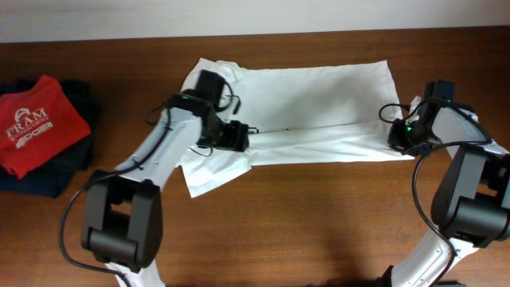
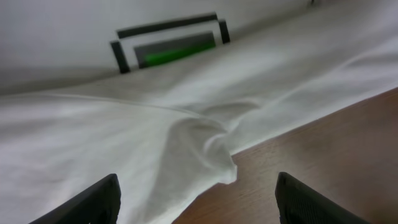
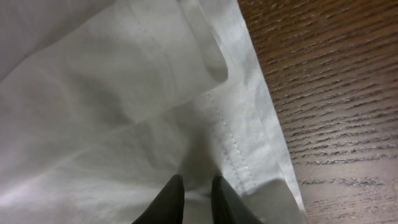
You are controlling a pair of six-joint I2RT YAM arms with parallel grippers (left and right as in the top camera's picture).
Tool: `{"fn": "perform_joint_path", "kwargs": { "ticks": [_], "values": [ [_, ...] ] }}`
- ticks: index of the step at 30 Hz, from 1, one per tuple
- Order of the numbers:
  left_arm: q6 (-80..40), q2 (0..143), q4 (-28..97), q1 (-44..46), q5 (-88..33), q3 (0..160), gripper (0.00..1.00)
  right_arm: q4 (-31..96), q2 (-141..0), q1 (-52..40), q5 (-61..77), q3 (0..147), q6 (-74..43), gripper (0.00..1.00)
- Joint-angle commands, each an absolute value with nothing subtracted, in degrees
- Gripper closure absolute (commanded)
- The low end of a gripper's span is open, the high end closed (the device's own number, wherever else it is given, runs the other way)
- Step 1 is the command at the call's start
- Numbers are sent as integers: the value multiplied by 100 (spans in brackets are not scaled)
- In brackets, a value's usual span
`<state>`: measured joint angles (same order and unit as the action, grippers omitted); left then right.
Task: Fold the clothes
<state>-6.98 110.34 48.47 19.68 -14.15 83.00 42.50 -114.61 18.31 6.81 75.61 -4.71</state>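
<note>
The white T-shirt (image 1: 311, 104) lies spread across the middle of the wooden table, folded lengthwise, with one sleeve sticking out at the front left. My left gripper (image 1: 243, 134) is open over the shirt's front edge near that sleeve. In the left wrist view its fingers (image 2: 198, 183) straddle a bunched fold of cloth (image 2: 205, 143), and the green and dark graphic (image 2: 174, 50) shows beyond it. My right gripper (image 1: 396, 137) is at the shirt's right end. In the right wrist view its fingers (image 3: 196, 193) are pinched on the cloth beside the stitched hem (image 3: 230, 149).
A red shirt with white "FRAM" lettering (image 1: 40, 119) lies on a dark folded garment (image 1: 56, 175) at the far left. Bare wood table (image 1: 319, 223) stretches in front of the shirt and to the right of the hem (image 3: 336, 93).
</note>
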Motion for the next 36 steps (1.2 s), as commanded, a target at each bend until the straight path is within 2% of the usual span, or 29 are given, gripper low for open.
{"fn": "perform_joint_path", "kwargs": {
  "ticks": [1, 7, 8, 9, 11, 12, 14, 15, 21, 22, 24, 25, 26, 32, 35, 36],
  "values": [
    [-519, 10912, 4853, 2370, -646, 8309, 21, 4237, -11493, 1800, 692, 7509, -491, 80],
    [-462, 11461, 4845, 2644, -593, 8219, 21, 4239, -11493, 1800, 690, 7509, -491, 80],
    [-462, 11579, 4849, 2644, -596, 8219, 26, 4237, -11493, 1800, 690, 7509, -491, 80],
    [-462, 11710, 4851, 2648, -596, 8221, 38, 4239, -11493, 1800, 692, 7509, -491, 80],
    [-460, 11760, 4849, 2648, -598, 8219, 50, 4239, -11493, 1800, 690, 7509, -491, 80],
    [-462, 11760, 4851, 2648, -596, 8219, 59, 4237, -11493, 1800, 690, 7509, -491, 80],
    [-460, 11760, 4847, 2646, -593, 8224, 94, 4239, -11493, 1800, 692, 7509, -491, 80],
    [-460, 11758, 4851, 2635, -589, 8261, 99, 4239, -11493, 1800, 690, 7509, -491, 80],
    [-458, 11751, 4943, 2154, 460, 9548, 99, 4241, -11493, 1800, 690, 7509, -491, 80],
    [-460, 11751, 4574, 2018, 456, 9723, 92, 4239, -11493, 1800, 690, 7509, -491, 80],
    [-464, 11769, 4073, 1909, 405, 9727, 40, 4241, -11493, 1800, 690, 7509, -491, 80],
    [-464, 11789, 4007, 1900, 327, 9727, 25, 4244, -11493, 1800, 690, 7509, -491, 80],
    [-467, 11797, 4141, 1900, 231, 9727, 22, 4246, -11493, 1800, 690, 7509, -489, 80],
    [-467, 11797, 6064, 1890, 303, 9727, 22, 4239, -11493, 1800, 687, 7509, -489, 80],
    [-910, 11797, 6545, 1787, 517, 9727, 33, 4241, -11493, 1800, 687, 7509, -469, 80],
    [-1140, 11797, 6637, 1719, 585, 9721, 34, 4241, -11493, 1800, 687, 7509, -469, 80]
  ]
}}
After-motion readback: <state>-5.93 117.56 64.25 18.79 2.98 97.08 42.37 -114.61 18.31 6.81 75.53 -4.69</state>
